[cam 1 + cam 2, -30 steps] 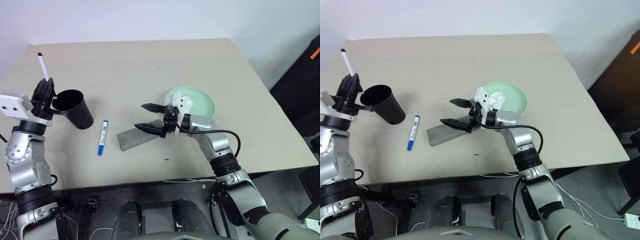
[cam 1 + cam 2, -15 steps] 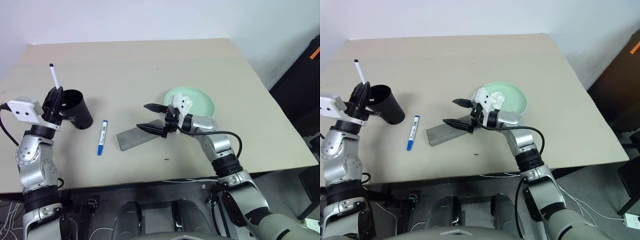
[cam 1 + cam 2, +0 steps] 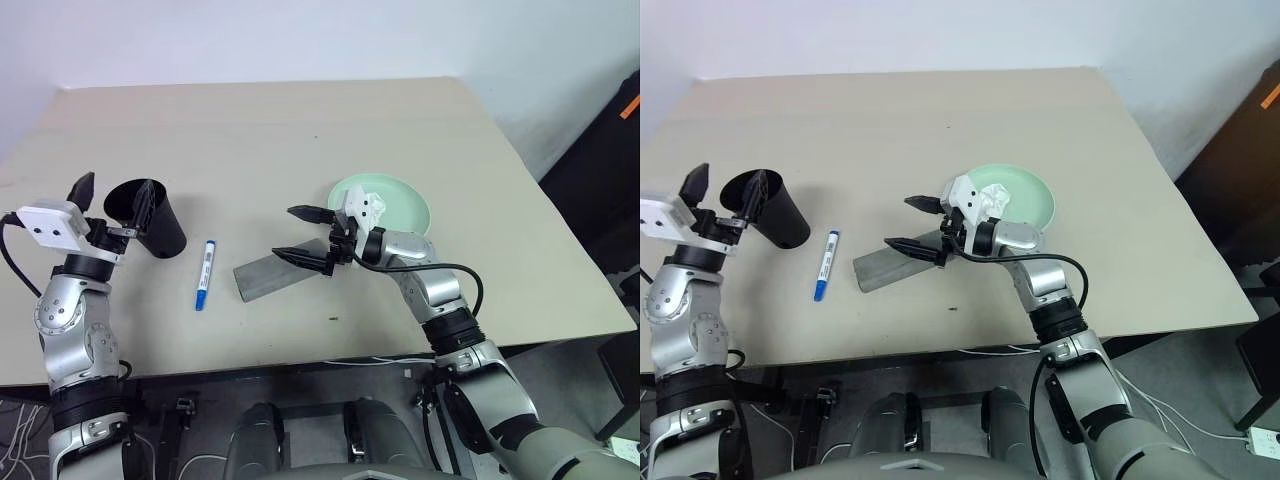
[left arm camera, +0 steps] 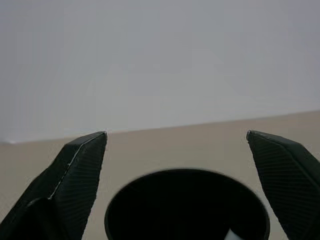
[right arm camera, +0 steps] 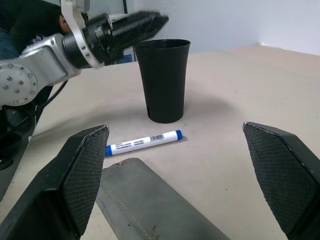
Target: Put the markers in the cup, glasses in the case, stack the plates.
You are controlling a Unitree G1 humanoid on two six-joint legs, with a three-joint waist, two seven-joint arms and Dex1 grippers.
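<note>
left hand (image 3: 112,205): wide open, empty, straddling black cup (image 3: 150,215) rim for a marker drop | right hand (image 3: 308,238): open, empty, over grey case (image 3: 275,276) | blue-capped marker (image 3: 205,274): on table between cup and case

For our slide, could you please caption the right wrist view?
Open right gripper over grey case, facing blue-capped marker and black cup.

The cup (image 3: 148,217) stands at the tabletop's (image 3: 300,130) left. A marker (image 3: 204,274) lies right of it, then the case (image 3: 272,276). The plate (image 3: 395,204) sits farther right.
</note>
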